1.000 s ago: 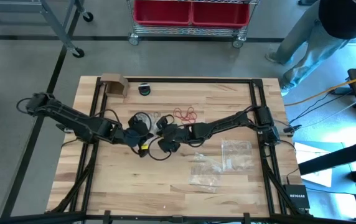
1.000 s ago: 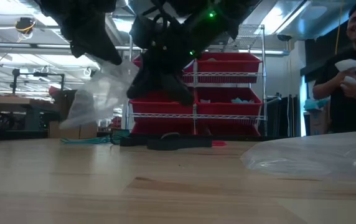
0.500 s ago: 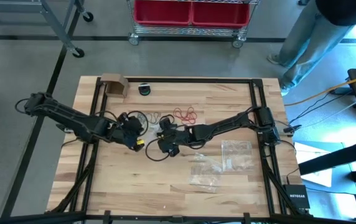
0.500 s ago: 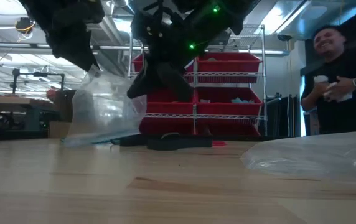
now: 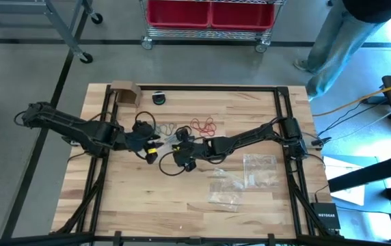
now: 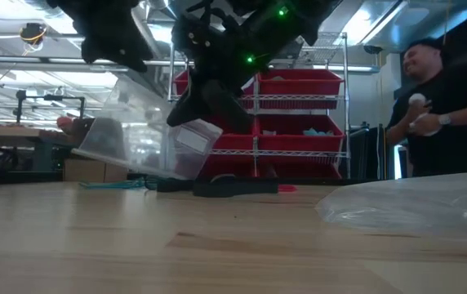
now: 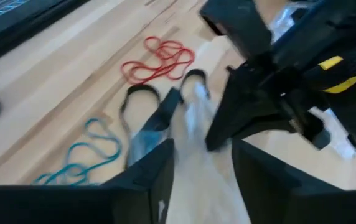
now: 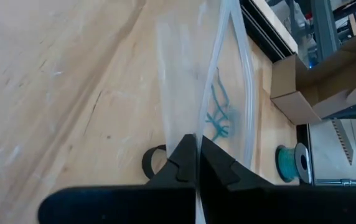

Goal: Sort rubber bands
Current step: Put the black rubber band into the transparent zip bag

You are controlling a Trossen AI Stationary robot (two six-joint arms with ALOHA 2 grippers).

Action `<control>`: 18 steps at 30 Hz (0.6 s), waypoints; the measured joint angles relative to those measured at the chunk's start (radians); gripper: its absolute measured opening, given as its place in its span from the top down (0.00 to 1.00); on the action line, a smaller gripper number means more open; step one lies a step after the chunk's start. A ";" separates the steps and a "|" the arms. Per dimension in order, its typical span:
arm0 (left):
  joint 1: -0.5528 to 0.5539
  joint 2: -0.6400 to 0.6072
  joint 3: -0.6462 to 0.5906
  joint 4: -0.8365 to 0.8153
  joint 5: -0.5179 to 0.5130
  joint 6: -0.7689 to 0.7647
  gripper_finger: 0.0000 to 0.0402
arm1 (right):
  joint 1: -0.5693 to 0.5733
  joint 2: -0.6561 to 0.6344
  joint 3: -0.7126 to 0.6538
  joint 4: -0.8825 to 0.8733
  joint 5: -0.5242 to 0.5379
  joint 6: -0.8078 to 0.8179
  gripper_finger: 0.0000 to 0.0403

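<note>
At mid-desk, the right gripper [image 8: 196,163] pinches a clear zip bag [image 6: 148,135] in closed jaws, while the left gripper [image 7: 196,180] beside it stands with jaws apart. Red rubber bands [image 5: 204,125], teal rubber bands [image 7: 81,155] and black rubber bands [image 7: 142,99] lie loose on the desk [image 5: 182,205] just beyond, so sorting appears barely begun.

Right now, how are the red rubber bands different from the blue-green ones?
The red rubber bands are red; the teal rubber bands are blue-green. In the high view, the red rubber bands lie nearer the right arm's side, the teal rubber bands nearer the left arm. The red ones make a thicker tangle; the teal ones look fewer and looser. Both are thin floppy loops lying flat on the wooden table.
</note>
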 joint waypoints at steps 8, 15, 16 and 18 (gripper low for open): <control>0.008 0.146 -0.013 0.036 0.042 0.009 0.52 | 0.000 0.000 0.000 -0.001 -0.001 0.028 1.00; 0.065 0.171 -0.013 0.058 0.056 0.024 0.53 | 0.000 0.000 0.000 -0.001 -0.009 0.031 1.00; 0.076 0.171 -0.013 0.064 0.079 0.030 0.53 | 0.000 0.000 0.000 0.000 -0.009 0.030 1.00; 0.097 0.179 -0.013 0.077 0.148 0.050 0.53 | 0.000 0.000 0.000 -0.001 -0.009 0.029 1.00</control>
